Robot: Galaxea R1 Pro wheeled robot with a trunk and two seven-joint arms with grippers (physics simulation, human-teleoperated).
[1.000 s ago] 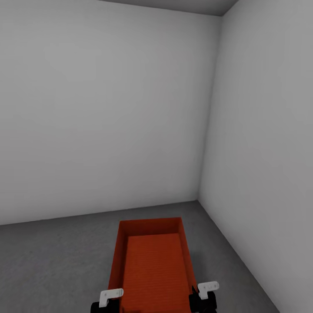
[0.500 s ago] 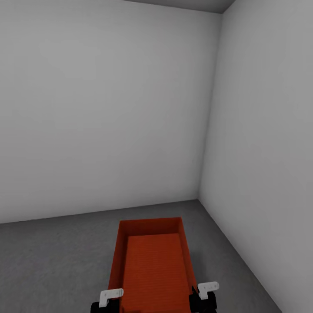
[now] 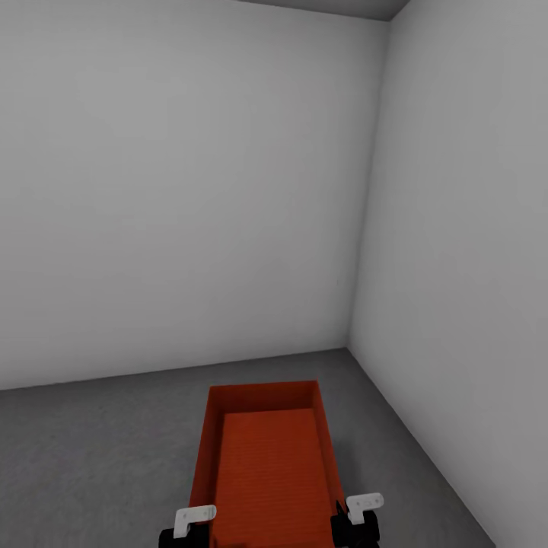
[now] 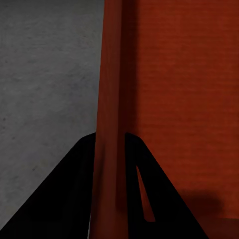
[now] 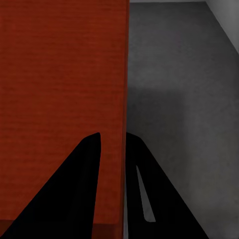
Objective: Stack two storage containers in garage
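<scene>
Garage corner: floor [image 3: 91, 457] bare grey concrete, walls [image 3: 190, 190] plain. One container [image 3: 266, 472] was held out front, above the floor near the right-hand wall. Left gripper [image 4: 110, 164] fingers pinched its left wall; right gripper [image 5: 113, 164] fingers pinched its right wall. Risks, my read: thin walls could slip or flex, uneven release would tilt it, drifting right could clip the wall. Container's near end and both arms were cut off; height above floor hard to judge.

Bare floor [image 3: 91, 457] open left; right wall [image 3: 457, 304] crowds container [image 3: 266, 464]; corner ahead.
</scene>
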